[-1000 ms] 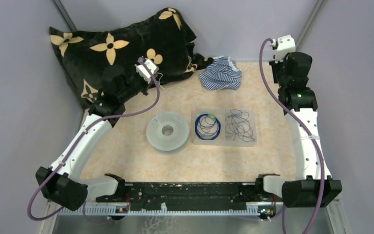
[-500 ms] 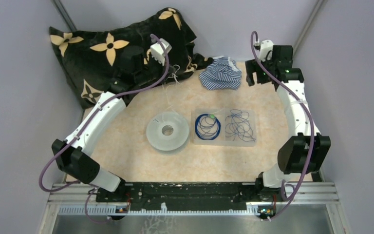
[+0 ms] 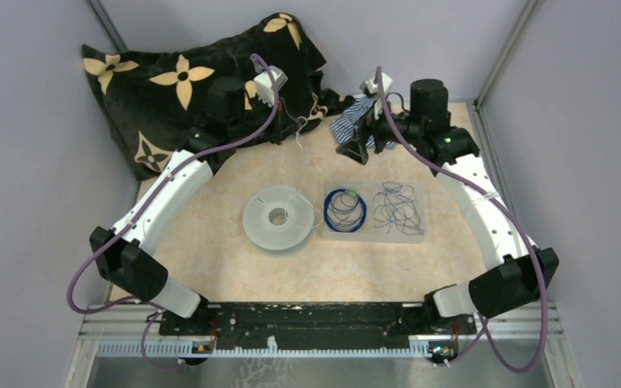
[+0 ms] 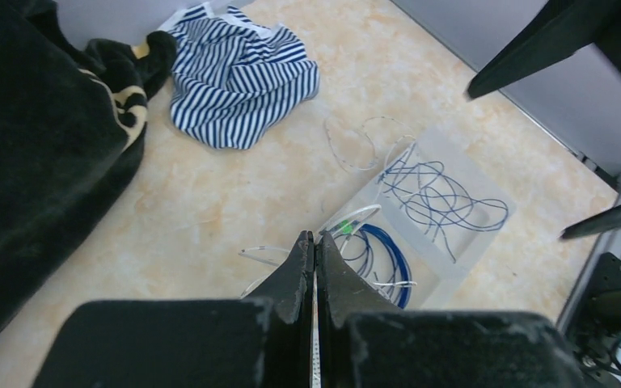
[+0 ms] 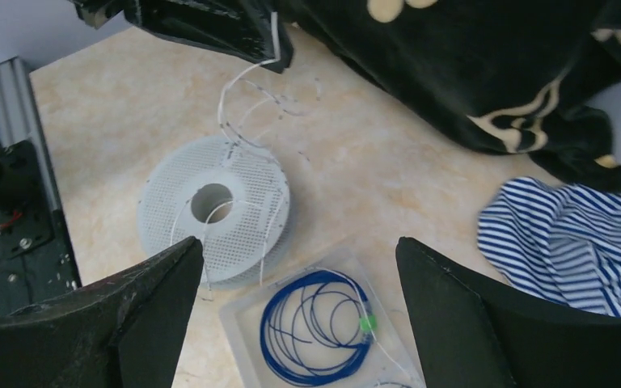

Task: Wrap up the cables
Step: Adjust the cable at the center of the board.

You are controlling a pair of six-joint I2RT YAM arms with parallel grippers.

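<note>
A ring-like coil of dark blue cable (image 3: 345,210) with a green bit (image 5: 366,323) lies in a clear tray (image 3: 372,236). A loose blue tangle (image 3: 398,208) lies in the tray's right half. My left gripper (image 3: 281,129) hovers by the black pillow, shut on a thin whitish cable (image 5: 230,97) that runs down to the pale spool (image 3: 278,217). In the left wrist view its jaws (image 4: 314,236) pinch that strand. My right gripper (image 3: 362,141) hangs open, above and behind the tray, nothing between its fingers (image 5: 162,283).
A black pillow with tan flowers (image 3: 162,89) fills the back left corner. A blue-and-white striped cloth (image 4: 234,73) lies at the back, partly under my right gripper. Grey walls close in both sides. The arm bases and a black rail (image 3: 315,319) line the near edge.
My right arm has swung from the far right wall leftward to over the striped cloth, and its jaws have opened. My left gripper moved right a little, staying shut on the whitish cable.
</note>
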